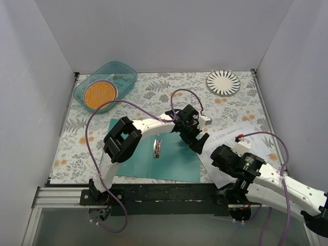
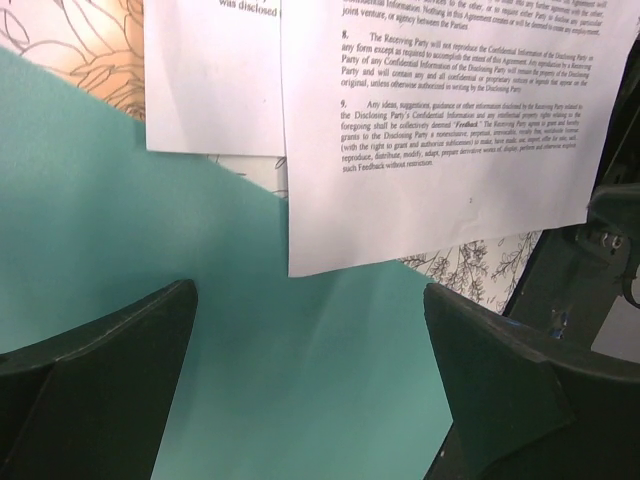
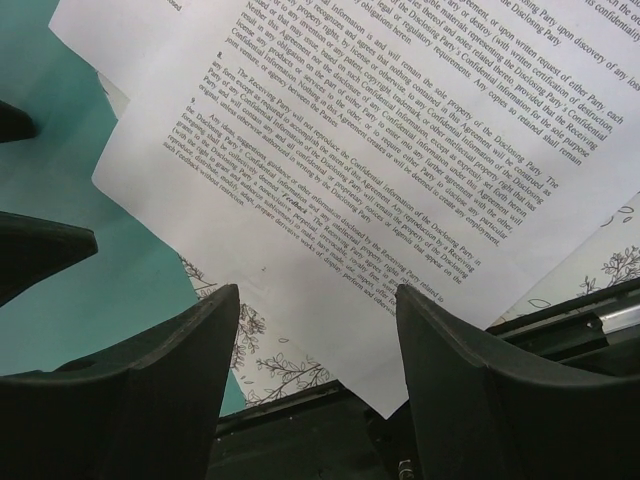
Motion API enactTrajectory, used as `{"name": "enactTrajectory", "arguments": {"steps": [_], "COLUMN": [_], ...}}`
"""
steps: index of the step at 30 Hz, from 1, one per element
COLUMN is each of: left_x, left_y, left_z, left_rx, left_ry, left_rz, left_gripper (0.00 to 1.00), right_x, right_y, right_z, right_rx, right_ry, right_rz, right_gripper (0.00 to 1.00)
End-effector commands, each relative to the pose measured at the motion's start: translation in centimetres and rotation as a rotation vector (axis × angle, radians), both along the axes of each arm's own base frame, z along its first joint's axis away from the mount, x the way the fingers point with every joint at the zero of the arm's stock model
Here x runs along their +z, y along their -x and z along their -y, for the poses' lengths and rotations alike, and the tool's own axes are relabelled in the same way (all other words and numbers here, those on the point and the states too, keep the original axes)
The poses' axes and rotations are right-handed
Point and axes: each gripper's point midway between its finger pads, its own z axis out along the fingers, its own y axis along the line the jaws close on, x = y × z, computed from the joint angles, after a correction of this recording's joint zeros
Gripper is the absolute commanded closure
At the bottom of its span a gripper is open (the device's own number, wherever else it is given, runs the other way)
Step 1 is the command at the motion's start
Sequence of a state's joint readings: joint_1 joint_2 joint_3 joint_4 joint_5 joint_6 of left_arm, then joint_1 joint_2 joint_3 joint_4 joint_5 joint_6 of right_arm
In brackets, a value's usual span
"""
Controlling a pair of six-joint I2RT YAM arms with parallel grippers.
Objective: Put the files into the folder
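The teal folder lies open and flat on the floral cloth at the near middle, its metal clip on the spine. The files are white printed sheets fanned to its right, their left corner overlapping the folder's right edge. My left gripper is open and empty, low over that edge. In the left wrist view the files lie ahead of the open gripper, above the folder. My right gripper is open and empty over the files' near corner, with the folder to its left.
A translucent teal bowl holding an orange disc stands at the back left. A striped plate sits at the back right. White walls enclose the table on three sides. A black rail runs along the near edge.
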State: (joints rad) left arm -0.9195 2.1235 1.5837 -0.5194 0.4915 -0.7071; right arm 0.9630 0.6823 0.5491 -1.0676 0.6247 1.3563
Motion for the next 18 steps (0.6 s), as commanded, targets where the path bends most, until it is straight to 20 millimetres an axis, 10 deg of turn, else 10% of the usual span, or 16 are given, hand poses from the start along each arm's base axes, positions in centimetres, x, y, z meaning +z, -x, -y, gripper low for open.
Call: {"name": "enactTrajectory", "arguments": {"steps": [1, 18], "left_x": [1.5, -1.7], "left_y": [-0.5, -1.7], "left_z": [1.8, 0.9], "left_rx": [-0.035, 0.031], "left_ry": [0.067, -0.029], "left_rz": [0.031, 0.056], "left_gripper": [0.02, 0.03], "right_x": [-0.6, -5.7], "right_y": [-0.6, -2.1], "right_z": [-0.4, -3.6], "right_rx": [-0.032, 0.097], "right_ry": [-0.017, -0.027], "right_rz": [0.016, -0.081], "right_gripper": [0.3, 0.39]}}
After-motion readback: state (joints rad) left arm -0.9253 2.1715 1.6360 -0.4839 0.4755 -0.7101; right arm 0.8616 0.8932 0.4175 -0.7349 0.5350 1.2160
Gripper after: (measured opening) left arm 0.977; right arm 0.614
